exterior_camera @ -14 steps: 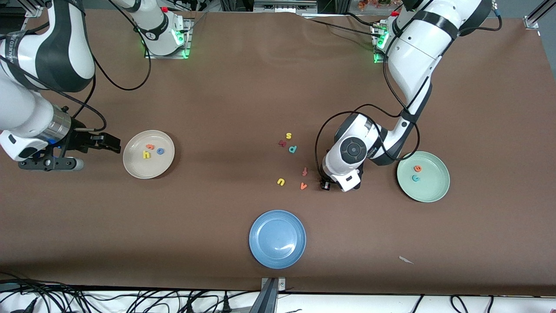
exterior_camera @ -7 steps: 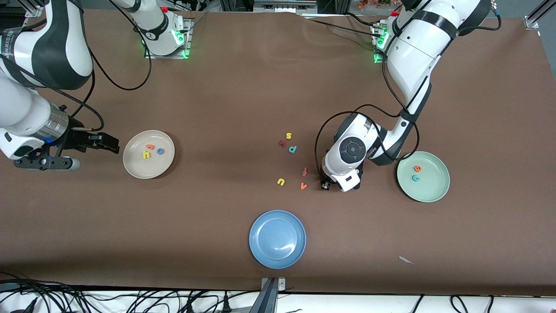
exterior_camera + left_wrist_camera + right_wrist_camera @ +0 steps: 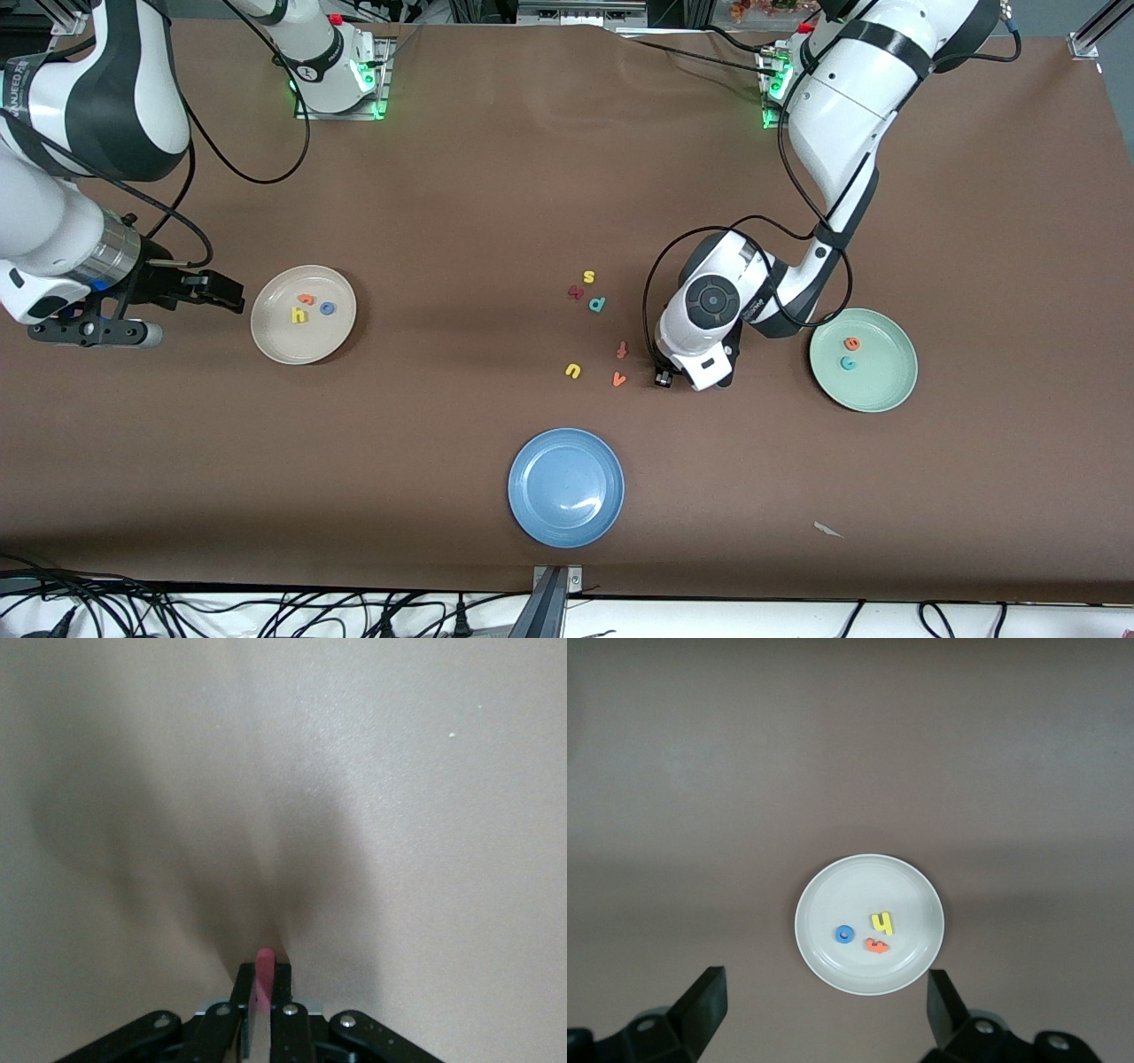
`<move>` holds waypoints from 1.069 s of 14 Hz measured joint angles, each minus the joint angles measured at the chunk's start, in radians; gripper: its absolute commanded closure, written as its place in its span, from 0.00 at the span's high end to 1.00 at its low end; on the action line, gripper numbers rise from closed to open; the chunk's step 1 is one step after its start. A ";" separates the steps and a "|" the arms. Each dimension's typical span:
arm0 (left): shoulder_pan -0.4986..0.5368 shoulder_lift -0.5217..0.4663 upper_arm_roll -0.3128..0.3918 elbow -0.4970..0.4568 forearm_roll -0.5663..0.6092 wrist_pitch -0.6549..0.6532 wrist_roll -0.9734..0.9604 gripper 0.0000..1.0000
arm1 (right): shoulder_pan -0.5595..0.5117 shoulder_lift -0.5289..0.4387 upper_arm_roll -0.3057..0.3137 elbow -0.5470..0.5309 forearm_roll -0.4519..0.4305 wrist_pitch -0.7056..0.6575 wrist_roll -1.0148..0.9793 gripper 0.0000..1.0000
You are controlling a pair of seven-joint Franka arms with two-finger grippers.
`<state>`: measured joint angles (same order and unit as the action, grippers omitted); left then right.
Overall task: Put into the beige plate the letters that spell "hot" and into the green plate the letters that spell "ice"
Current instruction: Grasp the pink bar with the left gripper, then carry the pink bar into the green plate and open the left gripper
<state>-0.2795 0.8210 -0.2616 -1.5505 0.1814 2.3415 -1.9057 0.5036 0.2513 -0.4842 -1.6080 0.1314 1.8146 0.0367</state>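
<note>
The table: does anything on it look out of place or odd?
Only a small pale scrap lies on the brown table, nearer the front camera than the green plate. It belongs to neither the letters nor the plates. Otherwise nothing stands out.

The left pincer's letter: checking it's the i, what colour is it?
Dark pinkish red letter, clearest in the left wrist view.

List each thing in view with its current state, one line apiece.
beige plate: holds the yellow h, blue o, orange t
green plate: holds the orange e and teal c
red i: pinched upright in the left hand, down at the table
right hand: open, waiting above the beige plate
blue plate: holds nothing
</note>
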 measured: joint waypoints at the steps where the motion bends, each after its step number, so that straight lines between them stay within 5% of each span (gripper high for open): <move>1: 0.000 0.000 0.000 0.001 0.007 -0.004 0.016 0.00 | 0.001 0.000 0.000 0.000 0.000 0.000 0.000 1.00; 7: 0.007 -0.021 0.009 0.013 0.012 -0.148 0.279 0.00 | 0.003 0.000 0.004 0.000 0.000 0.003 0.001 1.00; 15: 0.136 -0.124 0.018 0.016 0.023 -0.426 0.884 0.00 | 0.003 -0.007 0.003 0.008 0.000 0.007 0.020 0.99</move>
<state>-0.1432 0.6966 -0.2440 -1.5347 0.2044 1.9154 -1.0221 0.5070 0.2440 -0.4812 -1.6001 0.1314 1.8212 0.0566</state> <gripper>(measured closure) 0.899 0.004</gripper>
